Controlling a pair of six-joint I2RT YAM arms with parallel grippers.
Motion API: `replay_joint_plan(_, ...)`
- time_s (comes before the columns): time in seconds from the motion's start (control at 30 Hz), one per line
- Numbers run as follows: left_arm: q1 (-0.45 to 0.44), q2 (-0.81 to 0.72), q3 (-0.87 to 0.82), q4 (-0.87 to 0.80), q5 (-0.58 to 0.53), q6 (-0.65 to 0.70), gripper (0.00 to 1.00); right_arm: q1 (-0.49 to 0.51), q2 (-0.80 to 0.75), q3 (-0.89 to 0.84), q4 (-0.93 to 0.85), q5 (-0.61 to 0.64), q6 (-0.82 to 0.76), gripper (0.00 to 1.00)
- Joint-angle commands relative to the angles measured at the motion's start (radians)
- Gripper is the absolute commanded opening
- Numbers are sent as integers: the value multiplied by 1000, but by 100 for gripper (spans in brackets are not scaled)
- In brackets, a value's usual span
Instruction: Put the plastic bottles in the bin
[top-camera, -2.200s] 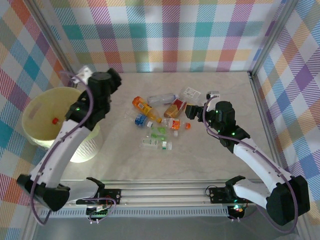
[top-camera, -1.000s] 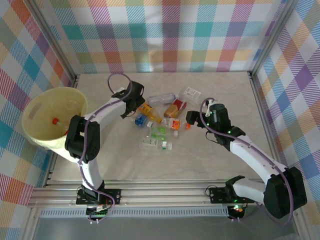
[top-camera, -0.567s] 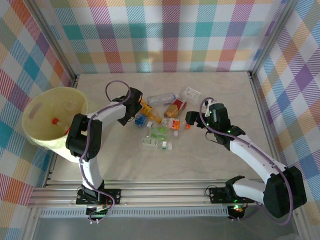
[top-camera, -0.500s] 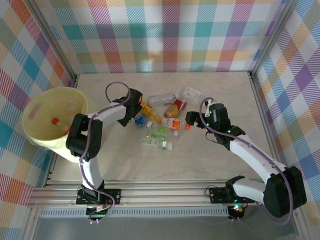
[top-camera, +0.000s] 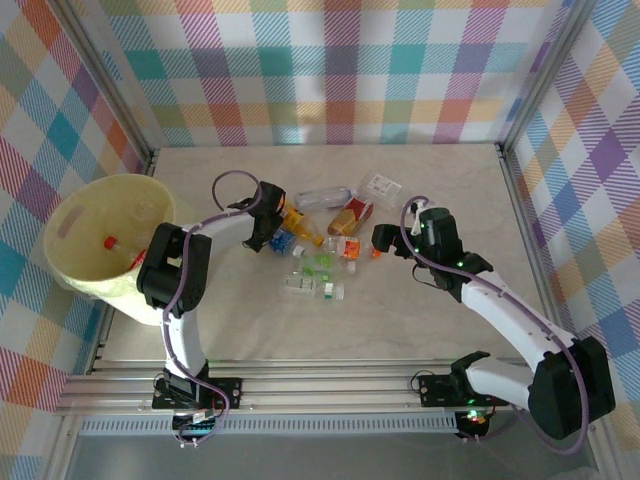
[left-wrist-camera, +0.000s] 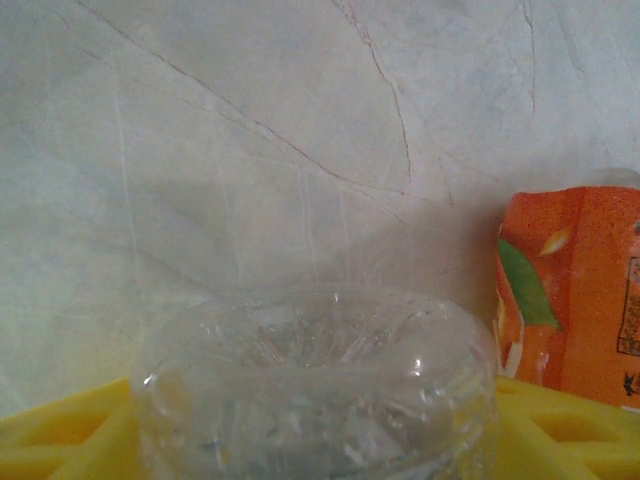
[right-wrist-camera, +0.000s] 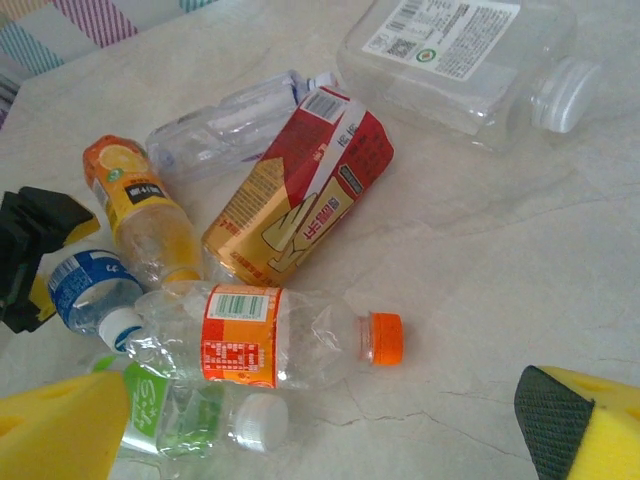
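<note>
Your left gripper (top-camera: 269, 237) has the base of the blue-labelled bottle (right-wrist-camera: 88, 280) between its yellow fingers (left-wrist-camera: 60, 440), low on the counter (top-camera: 450, 190). It is still closing, not squeezing yet. Your right gripper (right-wrist-camera: 320, 430) hangs wide open beside the other bottles (right-wrist-camera: 280, 345), holding nothing. The bin (top-camera: 70, 215) stands at the counter's left edge, well apart from them.

Top external: fixed, high behind the arm bases, looking down and forward across the whole table (top-camera: 450, 190). Left wrist: very near, low over the tabletop, clear bottle (left-wrist-camera: 315, 390) right at the lens (orange label (left-wrist-camera: 575, 290) just beyond). Right wrist: near, slanting down. It and top external share the bottle cluster (top-camera: 345, 245).
</note>
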Motion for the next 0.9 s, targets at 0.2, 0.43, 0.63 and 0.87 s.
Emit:
replay_joint_plan(0.2,9,-174,-89,102,-90,81,59,0,-134,-63,114,18,-47,100)
replay_joint_plan(0.43,-18,-320,-84,86,-81,243,55,1,-128,-47,110,11,-129,100)
replay_joint_plan(0.63,-29,-452,-89,144,-2,386,53,1,-53,32,-8,136,-34,100)
replay_joint_plan(0.87,-29,-606,-79,151,50,497,51,1,-3,65,0,19,-62,100)
